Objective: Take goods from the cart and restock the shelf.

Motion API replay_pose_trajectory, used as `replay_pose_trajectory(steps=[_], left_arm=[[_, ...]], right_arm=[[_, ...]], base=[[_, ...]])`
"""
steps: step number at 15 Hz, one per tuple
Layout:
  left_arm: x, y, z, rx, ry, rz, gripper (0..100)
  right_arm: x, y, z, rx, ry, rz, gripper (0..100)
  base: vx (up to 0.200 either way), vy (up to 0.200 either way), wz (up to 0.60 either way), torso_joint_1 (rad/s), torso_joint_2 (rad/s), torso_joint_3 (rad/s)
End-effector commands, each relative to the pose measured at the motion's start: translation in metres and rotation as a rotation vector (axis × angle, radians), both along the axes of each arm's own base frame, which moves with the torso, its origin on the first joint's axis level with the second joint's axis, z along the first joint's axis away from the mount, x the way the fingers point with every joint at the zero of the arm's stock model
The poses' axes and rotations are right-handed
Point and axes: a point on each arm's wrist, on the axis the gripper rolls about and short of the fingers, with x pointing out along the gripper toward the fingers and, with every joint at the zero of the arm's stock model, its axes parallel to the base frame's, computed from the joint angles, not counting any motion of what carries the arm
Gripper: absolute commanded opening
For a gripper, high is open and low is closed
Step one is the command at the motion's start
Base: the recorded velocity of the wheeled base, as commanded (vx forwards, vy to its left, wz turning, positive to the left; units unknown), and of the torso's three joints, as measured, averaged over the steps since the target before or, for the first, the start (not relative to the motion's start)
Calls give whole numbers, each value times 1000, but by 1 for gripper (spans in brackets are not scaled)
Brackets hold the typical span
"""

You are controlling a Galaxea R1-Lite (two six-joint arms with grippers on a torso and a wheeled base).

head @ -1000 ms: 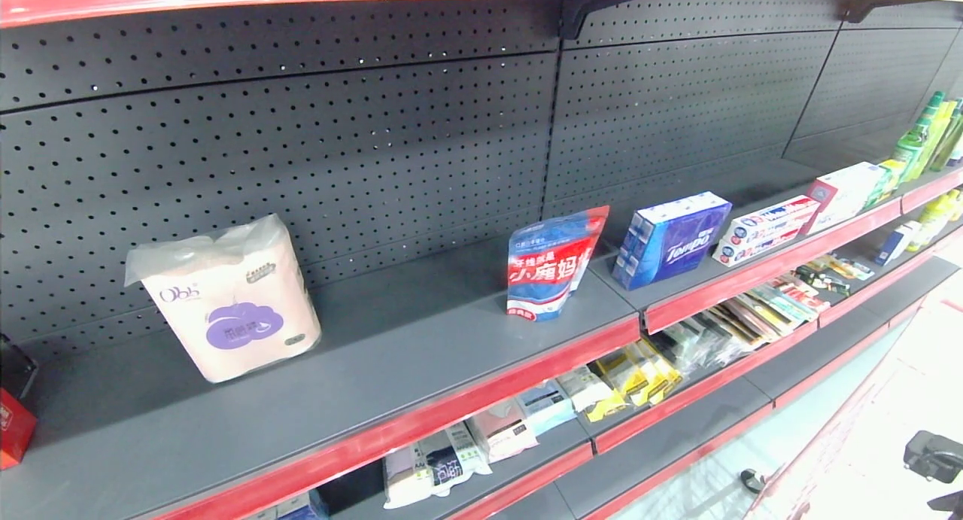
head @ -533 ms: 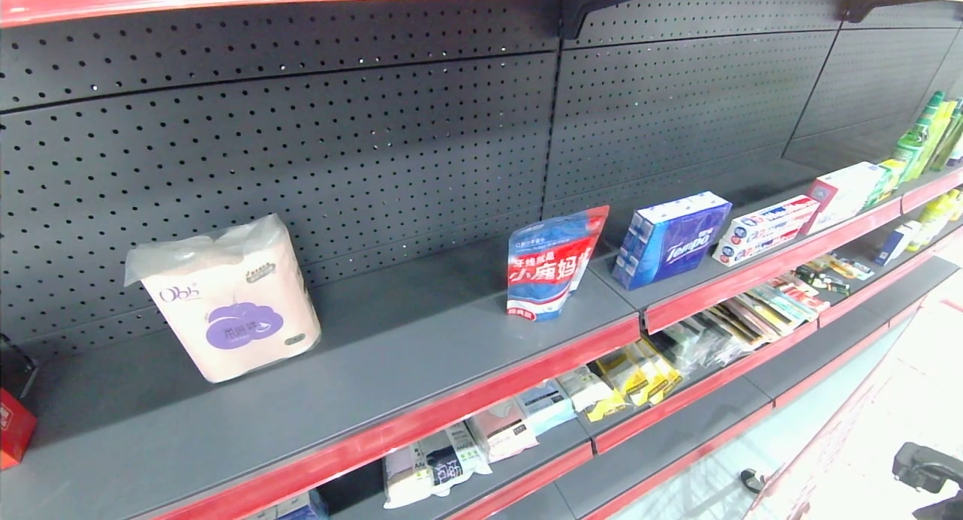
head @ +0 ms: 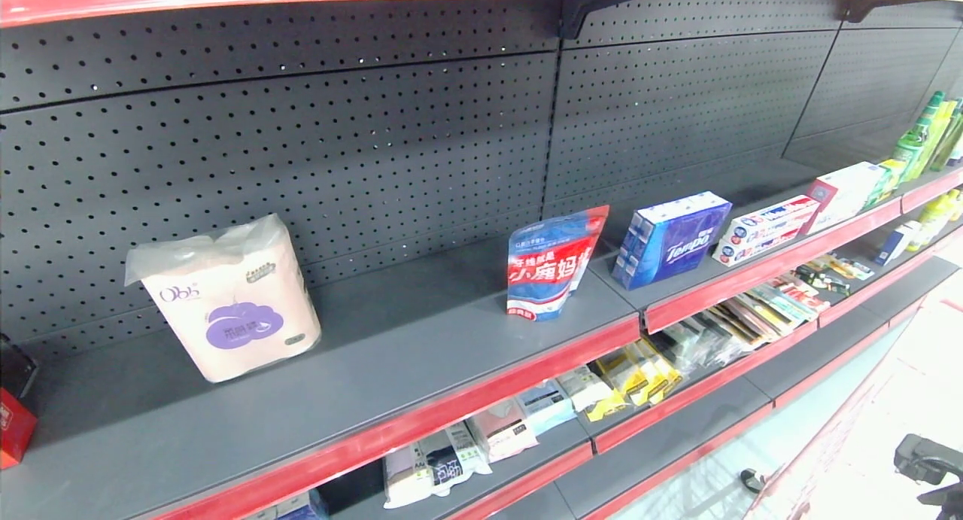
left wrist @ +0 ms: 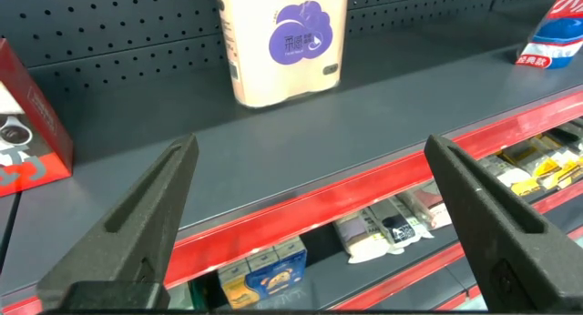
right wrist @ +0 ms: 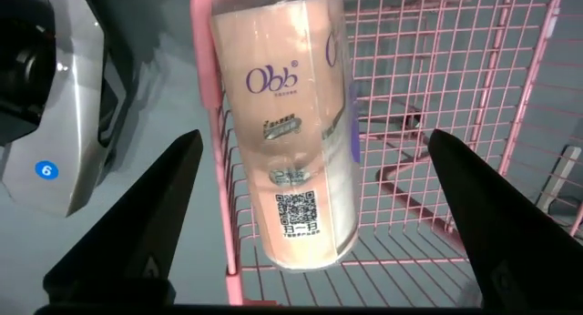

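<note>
Leftward now: right arm [head: 927,461] | our right gripper [right wrist: 314,135] gapes over roll pack [right wrist: 284,96] in cart [right wrist: 437,69] | left gripper [left wrist: 310,140] gapes at shelf [left wrist: 392,124]

On the grey shelf [head: 421,339] we see a toilet paper pack [head: 229,302] standing at the left, well apart from an upright red and blue pouch [head: 553,264]. To the pouch's right sit a blue tissue pack [head: 669,238] and toothpaste boxes [head: 767,229], with small packets [head: 632,369] on the tier below.

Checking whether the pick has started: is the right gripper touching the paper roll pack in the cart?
Apart. The right wrist view shows the right gripper open, a clear gap between each finger and the paper roll pack.
</note>
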Motion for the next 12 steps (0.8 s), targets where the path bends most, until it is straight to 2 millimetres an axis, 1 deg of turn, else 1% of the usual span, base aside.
replay_pose_trajectory(steps=[1, 4, 8, 12], left_arm=[[0, 0, 0, 0, 1, 0, 100], [0, 0, 0, 0, -1, 0, 100], [0, 0, 0, 0, 1, 0, 100], [0, 0, 0, 0, 1, 0, 100]], right_arm=[[0, 0, 1, -5, -1, 1, 100], [0, 1, 0, -1, 2, 4, 100], [-1, 4, 0, 5, 4, 8, 100], [-1, 4, 3, -4, -3, 8, 100]], base=[[0, 0, 0, 0, 0, 0], [0, 0, 0, -27, 61, 33], [0, 0, 0, -112, 247, 129], [0, 0, 0, -151, 323, 172]])
